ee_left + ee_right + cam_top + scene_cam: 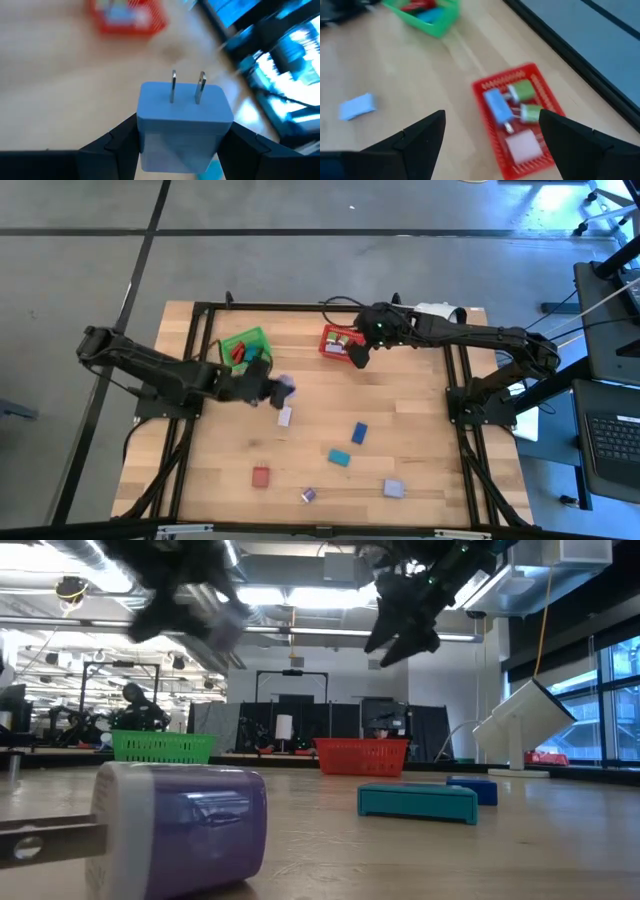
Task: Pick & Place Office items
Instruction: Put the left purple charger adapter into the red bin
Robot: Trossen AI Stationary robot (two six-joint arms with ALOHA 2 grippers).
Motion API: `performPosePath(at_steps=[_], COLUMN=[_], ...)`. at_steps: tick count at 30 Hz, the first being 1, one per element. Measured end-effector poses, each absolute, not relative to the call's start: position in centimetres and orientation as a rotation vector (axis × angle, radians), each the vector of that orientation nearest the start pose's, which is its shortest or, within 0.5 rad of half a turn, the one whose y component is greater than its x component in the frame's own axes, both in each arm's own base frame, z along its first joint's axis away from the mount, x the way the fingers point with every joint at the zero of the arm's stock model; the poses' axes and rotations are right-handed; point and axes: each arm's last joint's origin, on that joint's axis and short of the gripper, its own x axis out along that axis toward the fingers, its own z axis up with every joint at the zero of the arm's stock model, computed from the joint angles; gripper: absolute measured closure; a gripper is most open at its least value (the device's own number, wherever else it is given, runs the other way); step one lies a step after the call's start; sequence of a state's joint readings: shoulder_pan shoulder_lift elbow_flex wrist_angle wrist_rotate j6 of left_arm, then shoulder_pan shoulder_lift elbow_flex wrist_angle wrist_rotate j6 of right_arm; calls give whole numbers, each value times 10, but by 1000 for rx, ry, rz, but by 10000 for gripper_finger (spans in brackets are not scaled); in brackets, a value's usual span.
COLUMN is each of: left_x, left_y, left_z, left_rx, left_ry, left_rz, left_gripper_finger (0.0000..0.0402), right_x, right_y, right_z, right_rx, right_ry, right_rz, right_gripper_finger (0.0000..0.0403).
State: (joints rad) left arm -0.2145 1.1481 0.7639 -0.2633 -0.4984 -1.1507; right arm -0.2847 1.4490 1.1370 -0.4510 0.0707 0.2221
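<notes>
My left gripper (278, 390) is shut on a pale blue plug adapter (182, 125) with two metal prongs, held above the table right of the green mesh basket (245, 348). My right gripper (357, 358) is open and empty over the near edge of the red mesh basket (520, 120). That basket holds a blue piece, two green pieces and a pink piece. Several small pieces lie flat on the table: white (284, 417), blue (359, 432), teal (339, 457), red-brown (261, 476) and lavender (393, 489). My left gripper pinches the adapter's body by two opposite sides (145, 137) between its two fingers. The fingers come from the table's left. The prongs (187, 87) point away from the gripper. In the low view the adapter (230, 625) is lifted well clear of the table.
The green basket also holds a few pieces (422, 10). A purple and white plug (180, 830) lies close to the low camera, near the table's front edge (308, 495). Black frame rails run along the table's left and right sides.
</notes>
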Motion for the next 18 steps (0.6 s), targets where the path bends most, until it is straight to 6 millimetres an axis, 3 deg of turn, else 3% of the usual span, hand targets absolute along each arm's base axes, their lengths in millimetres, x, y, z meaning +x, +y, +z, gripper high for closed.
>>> performPosePath(at_steps=[6,13,18], left_x=[251,255,256], left_y=[-7,6,7], left_z=[278,296,301], left_rx=[-616,-128,184], left_ry=[176,103,103], left_rz=[437,359,354], left_gripper_finger=[197,195,195], right_x=[305,312,319], right_y=[-74,-66,-63], right_z=[286,294,307], right_rx=[289,605,733], right_ry=[665,570,461], right_rz=[-248,-104,41], right_gripper_finger=[80,80,80])
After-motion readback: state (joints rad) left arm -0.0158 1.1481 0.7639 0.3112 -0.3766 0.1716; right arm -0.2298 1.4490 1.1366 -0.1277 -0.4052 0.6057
